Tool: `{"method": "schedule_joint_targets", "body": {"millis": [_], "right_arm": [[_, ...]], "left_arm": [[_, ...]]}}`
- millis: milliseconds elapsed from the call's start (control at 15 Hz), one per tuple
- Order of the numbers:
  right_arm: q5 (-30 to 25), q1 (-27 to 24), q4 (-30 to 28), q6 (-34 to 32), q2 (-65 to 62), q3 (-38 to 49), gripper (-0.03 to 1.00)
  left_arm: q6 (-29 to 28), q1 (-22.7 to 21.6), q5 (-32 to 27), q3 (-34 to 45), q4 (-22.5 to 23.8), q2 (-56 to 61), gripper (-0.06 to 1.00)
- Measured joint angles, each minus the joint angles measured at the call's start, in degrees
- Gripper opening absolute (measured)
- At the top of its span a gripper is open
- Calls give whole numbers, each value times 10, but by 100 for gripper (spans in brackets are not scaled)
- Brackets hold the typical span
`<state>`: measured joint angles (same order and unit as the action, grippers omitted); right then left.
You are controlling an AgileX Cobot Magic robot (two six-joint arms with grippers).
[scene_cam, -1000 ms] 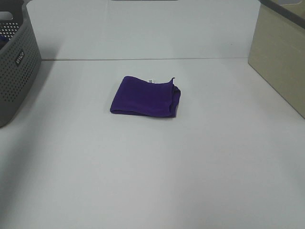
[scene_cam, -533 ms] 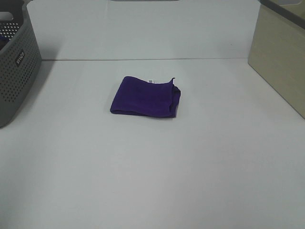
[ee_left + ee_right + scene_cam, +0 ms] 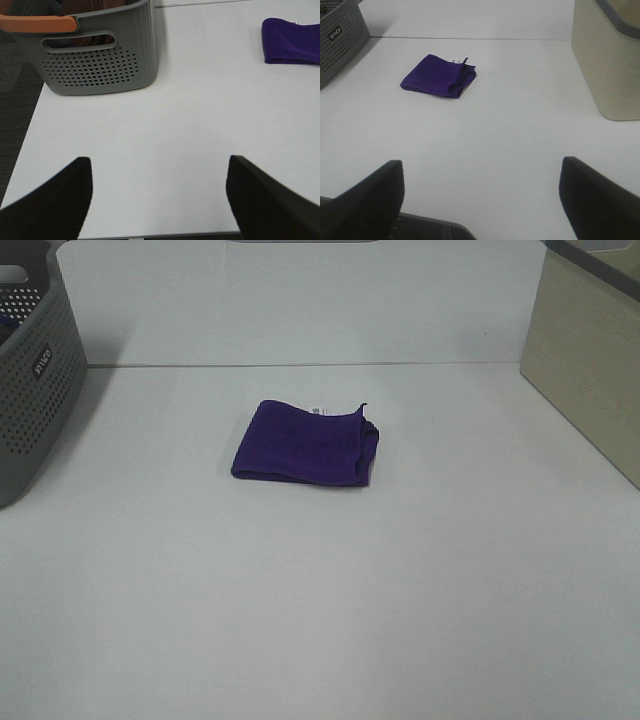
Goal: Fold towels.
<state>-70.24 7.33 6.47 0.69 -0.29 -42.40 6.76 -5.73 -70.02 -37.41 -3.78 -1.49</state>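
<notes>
A deep purple towel (image 3: 305,443) lies folded into a small rectangle on the white table, with a small white tag (image 3: 318,410) on its far edge. It also shows in the right wrist view (image 3: 439,76) and at the edge of the left wrist view (image 3: 291,41). My left gripper (image 3: 157,200) is open and empty near the table's front left edge. My right gripper (image 3: 480,200) is open and empty near the table's front edge. Both are far from the towel and out of the exterior high view.
A grey perforated basket (image 3: 30,380) stands at the left, with an orange handle (image 3: 37,22) and cloth inside in the left wrist view. A beige bin (image 3: 590,350) stands at the right, also in the right wrist view (image 3: 607,60).
</notes>
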Motion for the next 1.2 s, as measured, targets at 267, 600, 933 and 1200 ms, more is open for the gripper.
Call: {"method": "schedule_joint_targets", "body": {"millis": [267, 600, 933, 1200], "right_arm": [[5, 0, -32, 2, 0, 65, 81], [90, 0, -44, 2, 0, 134, 77], [93, 0, -50, 2, 0, 137, 77], [94, 0, -50, 2, 0, 137, 77]], "left_arm": [[-3, 0, -2, 56, 0, 18, 69], [-14, 0, 48, 69, -2, 18, 69], [-14, 0, 87, 88, -11, 18, 69], [-14, 0, 95, 88, -14, 18, 69]]}}
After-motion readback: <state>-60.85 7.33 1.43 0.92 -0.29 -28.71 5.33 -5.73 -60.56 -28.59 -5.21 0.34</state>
